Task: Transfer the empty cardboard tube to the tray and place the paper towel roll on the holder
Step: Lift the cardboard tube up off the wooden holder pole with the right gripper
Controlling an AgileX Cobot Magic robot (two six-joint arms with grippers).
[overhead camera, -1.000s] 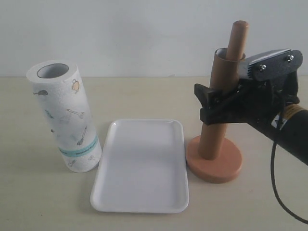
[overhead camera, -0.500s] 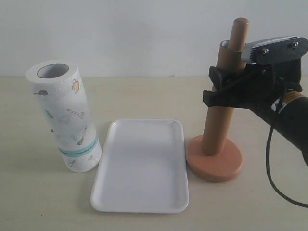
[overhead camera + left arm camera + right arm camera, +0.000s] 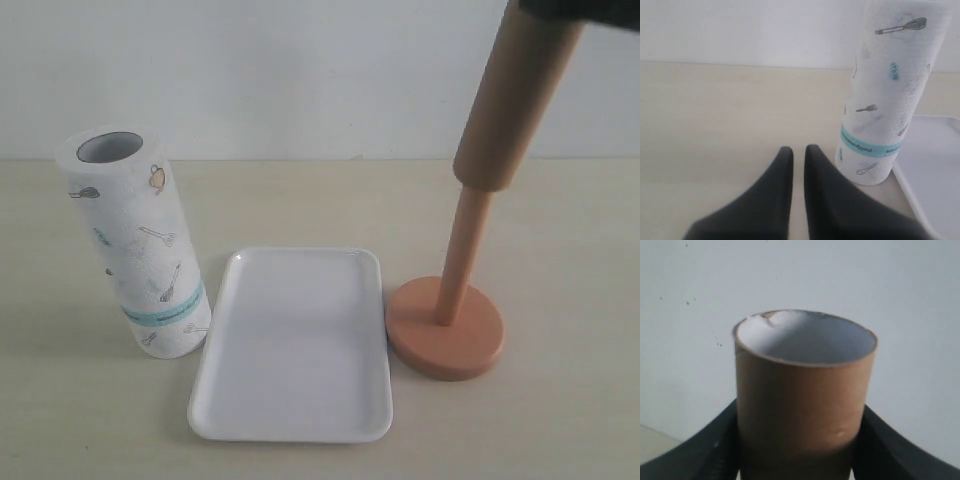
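Though lettering on the paper towel roll (image 3: 890, 90) blurs, my right gripper (image 3: 800, 447) clamps the cardboard tube (image 3: 802, 385) tilted over the holder (image 3: 445, 338); left gripper (image 3: 798, 152) closed.

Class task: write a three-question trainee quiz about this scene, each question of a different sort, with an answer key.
1. True or false: the cardboard tube lies in the tray.
2. Which gripper clamps the tube? A. left B. right C. neither
3. Fill in: the tube's lower end surrounds the top of the holder's ____.
Key: 1 false, it hangs tilted above the holder; 2 B, the right gripper; 3 post.
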